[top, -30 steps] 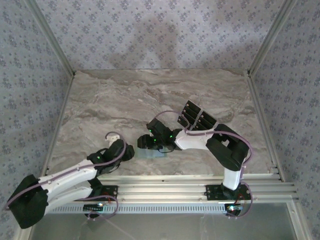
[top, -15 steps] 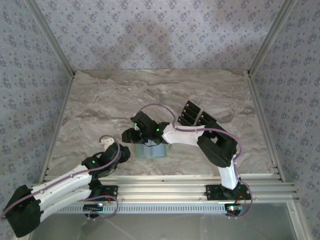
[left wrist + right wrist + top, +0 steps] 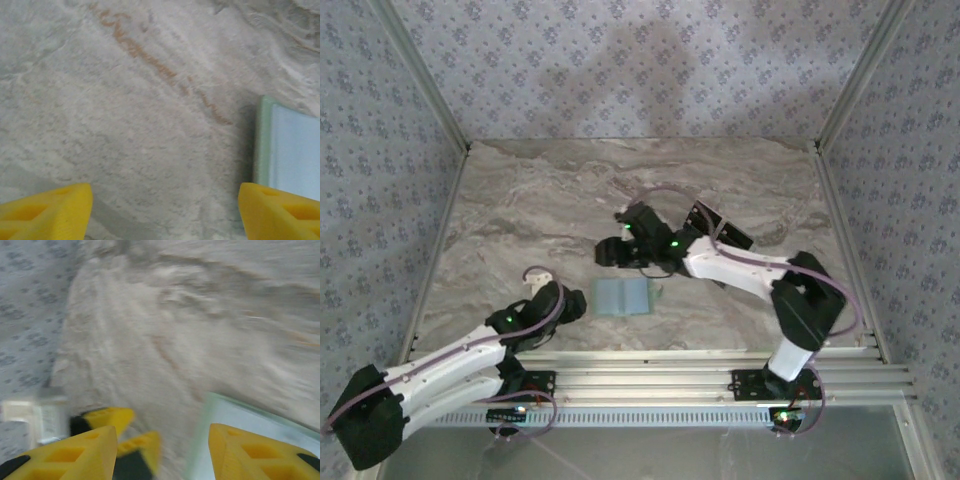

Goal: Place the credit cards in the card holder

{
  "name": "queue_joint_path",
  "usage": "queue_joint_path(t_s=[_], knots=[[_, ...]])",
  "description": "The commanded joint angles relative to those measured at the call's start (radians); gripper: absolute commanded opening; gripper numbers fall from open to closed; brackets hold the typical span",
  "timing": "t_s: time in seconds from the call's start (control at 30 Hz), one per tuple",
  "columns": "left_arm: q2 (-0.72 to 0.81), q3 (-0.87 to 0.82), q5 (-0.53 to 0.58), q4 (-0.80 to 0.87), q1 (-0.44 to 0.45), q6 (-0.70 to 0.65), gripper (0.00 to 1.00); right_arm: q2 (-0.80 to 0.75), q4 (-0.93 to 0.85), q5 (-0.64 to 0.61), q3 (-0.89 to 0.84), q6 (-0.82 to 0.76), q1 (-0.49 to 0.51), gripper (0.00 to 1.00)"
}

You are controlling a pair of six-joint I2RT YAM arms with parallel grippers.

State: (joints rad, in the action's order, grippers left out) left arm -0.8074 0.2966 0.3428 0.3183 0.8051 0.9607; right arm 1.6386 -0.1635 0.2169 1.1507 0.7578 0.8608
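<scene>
Since a moment ago our right hand has drawn back off the card holder, which lies flat and uncovered near the front edge of the desk. Black credit cards sit farther back to the right, partly under our right arm. The desk has a grey-brown marbled surface, and walls of blue-grey patterned cloth close it in. Our left hand sits low just left of the holder, fingers spread, gripping nothing. Our right hand hovers just behind the holder, released too.
</scene>
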Motion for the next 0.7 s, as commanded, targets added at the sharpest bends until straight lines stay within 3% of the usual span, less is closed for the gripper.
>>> queue_joint_path(t_s=[0.0, 0.27, 0.5, 0.67], knots=[[-0.039, 0.083, -0.027, -0.008, -0.002, -0.055, 0.82, -0.118, -0.182, -0.108, -0.074, -0.116, -0.068, 0.54], [-0.214, 0.212, -0.058, -0.024, -0.002, -0.126, 0.99, -0.193, -0.487, -0.29, -0.064, -0.377, -0.224, 0.51], [-0.357, 0.296, -0.08, -0.025, -0.003, -0.154, 1.0, -0.185, -0.64, -0.473, -0.052, -0.463, -0.228, 0.48], [-0.387, 0.311, -0.086, -0.033, -0.003, -0.159, 1.0, -0.168, -0.616, -0.507, -0.063, -0.482, -0.229, 0.48]])
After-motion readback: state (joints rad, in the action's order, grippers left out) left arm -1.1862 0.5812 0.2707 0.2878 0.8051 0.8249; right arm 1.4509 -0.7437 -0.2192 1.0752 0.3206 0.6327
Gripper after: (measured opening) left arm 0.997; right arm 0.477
